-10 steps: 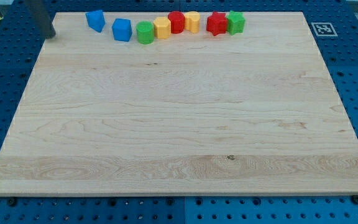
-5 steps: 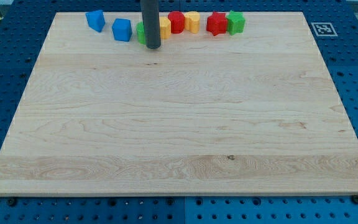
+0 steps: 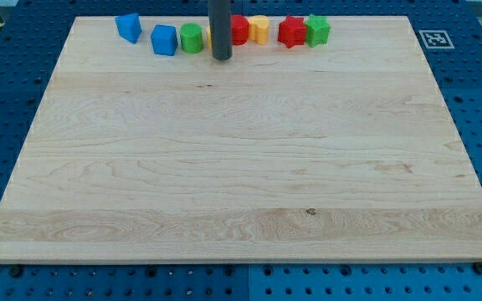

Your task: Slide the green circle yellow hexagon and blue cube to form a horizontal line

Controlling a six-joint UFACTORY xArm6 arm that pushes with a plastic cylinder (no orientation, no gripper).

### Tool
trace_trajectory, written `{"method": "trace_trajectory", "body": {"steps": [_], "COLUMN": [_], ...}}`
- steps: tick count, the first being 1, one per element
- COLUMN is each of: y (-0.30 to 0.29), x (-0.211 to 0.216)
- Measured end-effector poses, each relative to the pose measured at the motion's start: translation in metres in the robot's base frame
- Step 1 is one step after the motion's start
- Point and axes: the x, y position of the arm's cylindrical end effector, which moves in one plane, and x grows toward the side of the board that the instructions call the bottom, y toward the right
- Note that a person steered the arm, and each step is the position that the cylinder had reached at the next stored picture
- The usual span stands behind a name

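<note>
All the blocks sat in a row along the view's top edge of the wooden worktop (image 3: 241, 167). From the view's left came a blue block (image 3: 128, 27), the blue cube (image 3: 164, 39) and the green circle (image 3: 192, 38), these last two just beside each other. My tip (image 3: 222, 58) stood right of the green circle, its rod covering nearly all of the yellow hexagon (image 3: 209, 35). Past it came a red block (image 3: 239, 29), a yellow block (image 3: 258, 28), a red star (image 3: 290, 32) and a green block (image 3: 316, 30). The arm carried no gripper, only the rod.
</note>
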Motion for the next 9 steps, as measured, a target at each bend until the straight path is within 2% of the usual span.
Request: {"method": "trace_trajectory", "body": {"steps": [6, 8, 9], "y": [-0.032, -0.043, -0.043], "x": [-0.015, -0.038, -0.031]}}
